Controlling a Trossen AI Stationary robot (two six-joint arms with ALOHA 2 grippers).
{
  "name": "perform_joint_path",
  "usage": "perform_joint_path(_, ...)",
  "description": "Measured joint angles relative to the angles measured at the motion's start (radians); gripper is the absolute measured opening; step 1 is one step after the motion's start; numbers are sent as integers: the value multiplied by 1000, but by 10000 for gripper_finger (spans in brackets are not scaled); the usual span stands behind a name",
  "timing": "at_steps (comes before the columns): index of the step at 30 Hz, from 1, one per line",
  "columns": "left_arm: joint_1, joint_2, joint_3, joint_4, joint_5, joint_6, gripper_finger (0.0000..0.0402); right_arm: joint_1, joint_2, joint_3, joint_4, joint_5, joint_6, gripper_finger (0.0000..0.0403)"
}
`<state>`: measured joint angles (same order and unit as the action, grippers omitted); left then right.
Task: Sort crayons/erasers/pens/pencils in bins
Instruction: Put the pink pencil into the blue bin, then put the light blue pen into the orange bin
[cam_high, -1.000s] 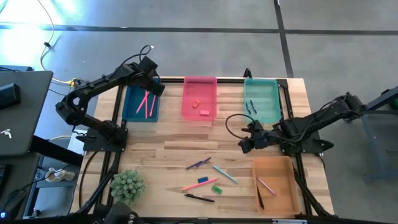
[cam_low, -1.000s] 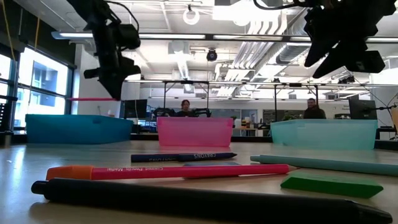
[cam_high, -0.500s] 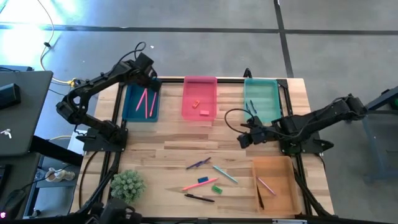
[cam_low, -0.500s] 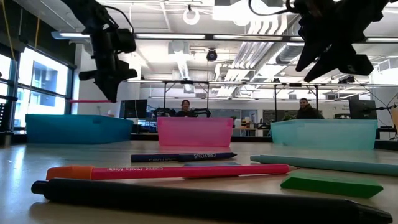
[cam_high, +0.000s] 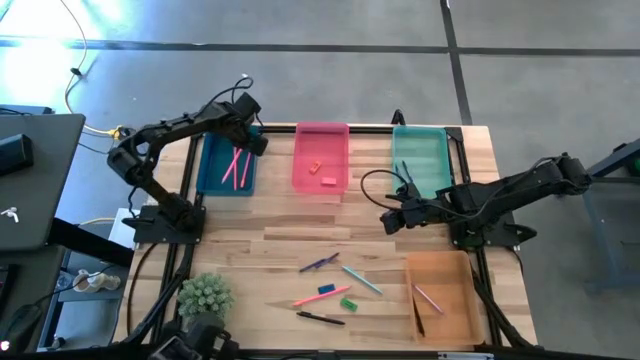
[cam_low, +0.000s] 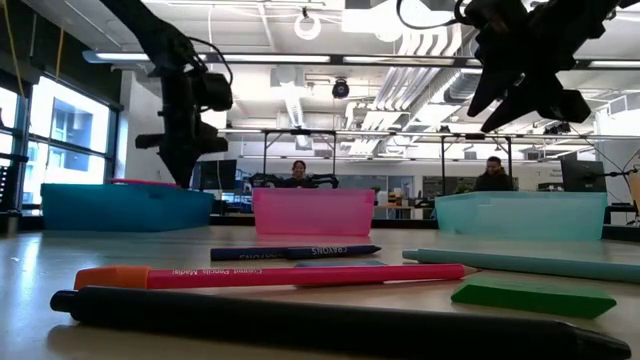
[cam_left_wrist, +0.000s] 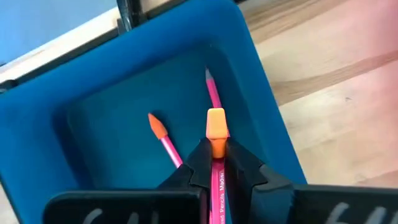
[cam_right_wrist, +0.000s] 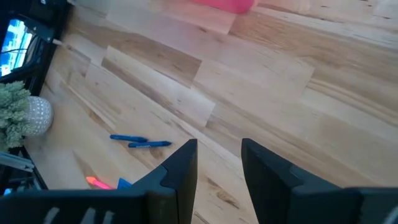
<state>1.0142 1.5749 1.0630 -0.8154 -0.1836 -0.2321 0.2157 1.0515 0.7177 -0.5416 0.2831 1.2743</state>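
Nearest the front edge there's still a scatter of sticks and chunks on the table (cam_high: 270, 240): a black pen (cam_high: 320, 318), a pink-orange pencil (cam_high: 307, 298), a green eraser (cam_high: 348, 303), a blue eraser (cam_high: 326, 290), a teal stick (cam_high: 361, 280) and a dark blue crayon (cam_high: 318, 264). The orange bin (cam_high: 462, 322) sits just to their right with two sticks in it.

Taking the pink bin (cam_high: 321, 185) as the landmark: the right gripper (cam_high: 390, 221) hovers on the near right of it, jaws apart and empty. The leftover pile lies nearer the front and a bit left of that claw, so I'd say the right arm is closer to it. The crayon's long axis runs roughly left-right, tilted.

Left of the pink bin is the dark blue bin (cam_high: 212, 170). The left gripper (cam_high: 252, 140) is over its far right corner, clamped on a pink pencil (cam_left_wrist: 216, 124) with an orange end, pointing out from the claw along the bin. Two pink pencils lie in the bin.

The teal bin (cam_high: 422, 185) is right of the pink one.
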Motion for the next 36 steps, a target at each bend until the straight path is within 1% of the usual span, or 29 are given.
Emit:
perform_joint_path(7, 0, 40, 1, 87, -6, 7, 7, 0, 0, 0, 9, -2, 1, 118)
perform_joint_path(14, 0, 66, 1, 83, -7, 8, 9, 0, 0, 0, 35, -1, -3, 118)
perform_joint_path(17, 0, 66, 1, 83, -7, 8, 17, 0, 0, 0, 65, 1, -31, 118)
perform_joint_path(21, 0, 66, 1, 82, 10, 28, 45, 0, 0, 0, 108, 12, -71, 118)
perform_joint_path(28, 0, 66, 1, 83, 19, 34, 116, 0, 0, 0, 238, 87, -159, 118)
perform_joint_path(31, 0, 65, 6, 74, 23, 38, 141, 0, 0, 0, 305, 96, -212, 118)
perform_joint_path(36, 0, 63, 64, 26, 94, 84, 163, 0, 0, 0, 384, 99, -302, 118)
